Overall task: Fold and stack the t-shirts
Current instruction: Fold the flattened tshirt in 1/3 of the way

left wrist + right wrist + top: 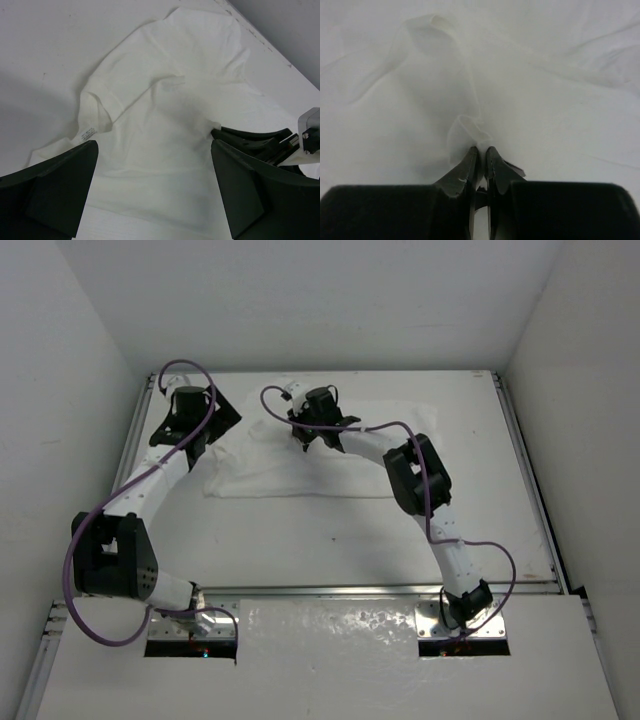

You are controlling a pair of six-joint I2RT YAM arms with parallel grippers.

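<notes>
The white t-shirt [290,475] lies crumpled and partly spread at the back middle of the table. My left gripper [205,425] hovers over its left side. In the left wrist view its fingers stand wide open [154,150] above the t-shirt [170,100], with nothing between them. A printed neck label [86,134] shows near the collar. My right gripper [305,435] is down on the shirt's upper middle. Seen from the right wrist, that gripper [482,149] is shut on a small raised pinch of the t-shirt [545,100]. From the left wrist camera, the right gripper [250,137] shows at the right edge.
The white table [480,520] is bordered by metal rails [525,470] and white walls on three sides. A white panel [330,640] covers the near edge between the arm bases. Purple cables [385,427] loop along both arms.
</notes>
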